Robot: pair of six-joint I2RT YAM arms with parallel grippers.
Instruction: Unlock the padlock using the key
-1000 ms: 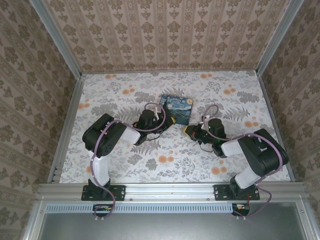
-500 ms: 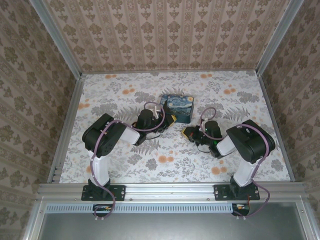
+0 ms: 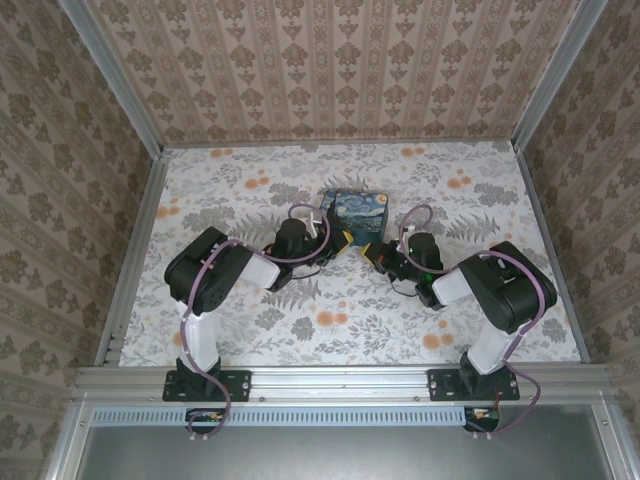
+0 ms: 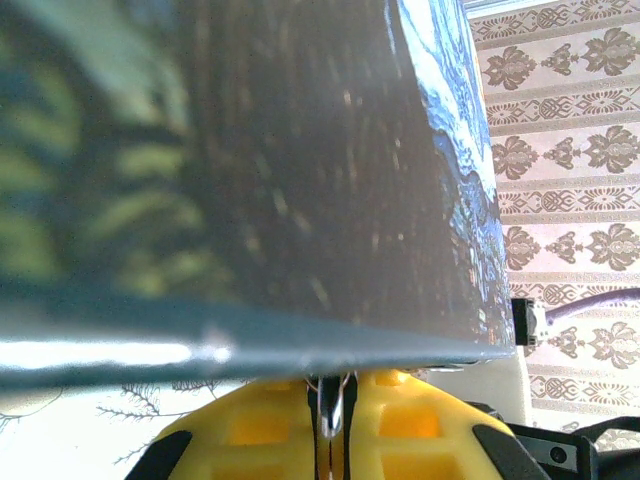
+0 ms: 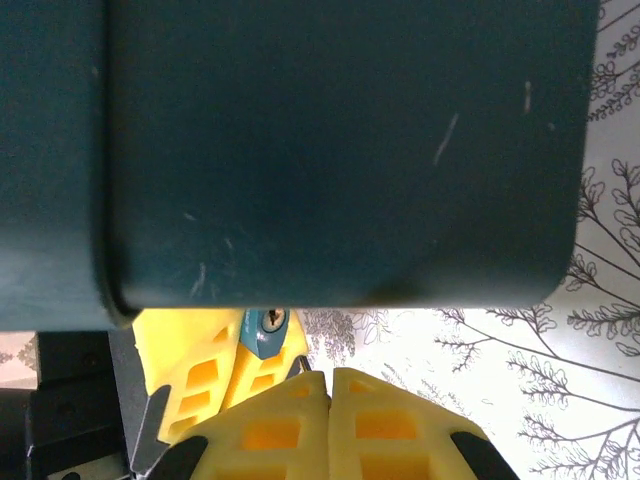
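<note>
My left gripper (image 4: 331, 405) is clenched, seemingly on the small teal padlock (image 5: 265, 328), just under the box (image 5: 340, 150). My right gripper (image 5: 330, 385) is pressed shut nearby; I cannot tell whether it holds the key. I judge this the lining-up step. Next comes careful aiming at the lock's opening.

The right gripper (image 3: 372, 252) has crept toward ten o'clock, closing in on the left gripper (image 3: 345, 240) beside the box (image 3: 358, 208). Its elbow has swung in toward nine o'clock.
</note>
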